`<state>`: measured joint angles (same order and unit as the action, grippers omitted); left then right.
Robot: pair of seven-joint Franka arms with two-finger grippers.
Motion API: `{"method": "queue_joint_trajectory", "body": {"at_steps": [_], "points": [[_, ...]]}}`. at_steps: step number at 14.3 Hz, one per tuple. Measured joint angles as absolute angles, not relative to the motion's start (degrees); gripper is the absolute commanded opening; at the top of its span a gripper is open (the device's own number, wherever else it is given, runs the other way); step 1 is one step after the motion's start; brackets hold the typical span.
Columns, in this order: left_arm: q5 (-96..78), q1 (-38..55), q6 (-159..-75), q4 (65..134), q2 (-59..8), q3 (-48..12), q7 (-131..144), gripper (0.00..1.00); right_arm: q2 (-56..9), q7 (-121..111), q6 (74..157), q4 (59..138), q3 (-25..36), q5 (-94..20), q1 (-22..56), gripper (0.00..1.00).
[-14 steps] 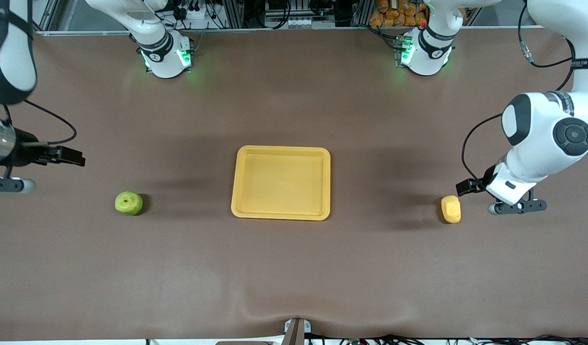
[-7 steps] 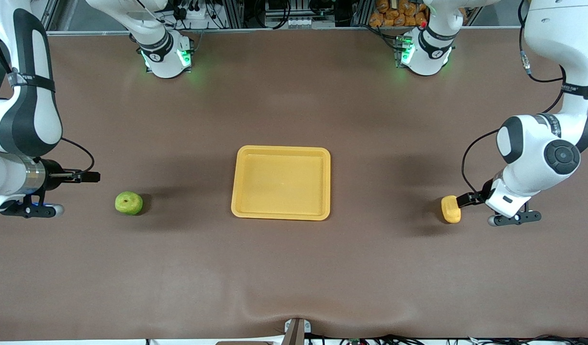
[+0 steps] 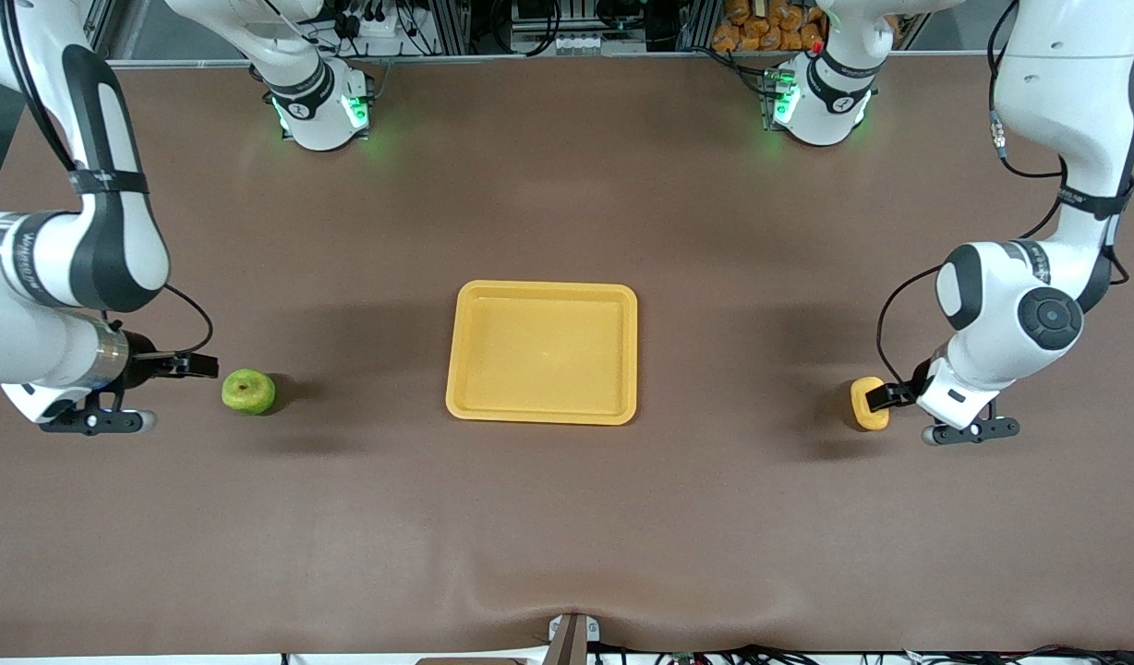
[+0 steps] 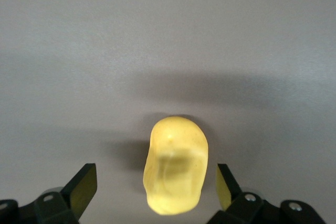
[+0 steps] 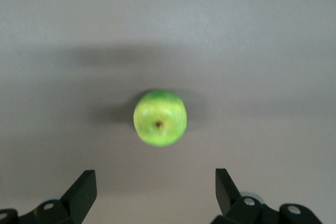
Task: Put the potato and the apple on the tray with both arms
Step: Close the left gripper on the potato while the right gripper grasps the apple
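The yellow tray [image 3: 542, 352] sits flat on the table with nothing in it; the apple [image 3: 248, 391] lies well apart from the tray toward the right arm's end of the table, and the potato [image 3: 869, 404] lies well apart from the tray toward the left arm's end. The right gripper [image 5: 152, 192] is wide open high above and off to the side of the apple, which looks round, smooth and hard, so it could roll or slip; squeezing it across its fat middle seems best. The left gripper [image 4: 152, 190] is wide open above the potato, which looks firm, light and bumpy, so a pinch across its narrow sides should hold.
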<state>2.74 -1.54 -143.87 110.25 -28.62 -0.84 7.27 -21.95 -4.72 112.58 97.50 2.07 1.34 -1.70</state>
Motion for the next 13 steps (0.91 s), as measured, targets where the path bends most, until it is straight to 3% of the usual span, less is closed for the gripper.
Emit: {"method": "queue_joint_trajectory", "body": {"at_steps": [6, 13], "points": [[2.74, -1.37, -144.36, 110.14, -30.27, -1.05, 7.27, 0.95, -22.44, -9.70, 130.56, 107.17, 2.09, 1.31, -1.76, 1.00], [2.74, -0.62, -144.36, 110.15, -30.62, -1.31, 7.27, 0.86, -27.00, -5.10, 134.82, 108.56, 2.09, 1.26, -1.73, 1.00]]}}
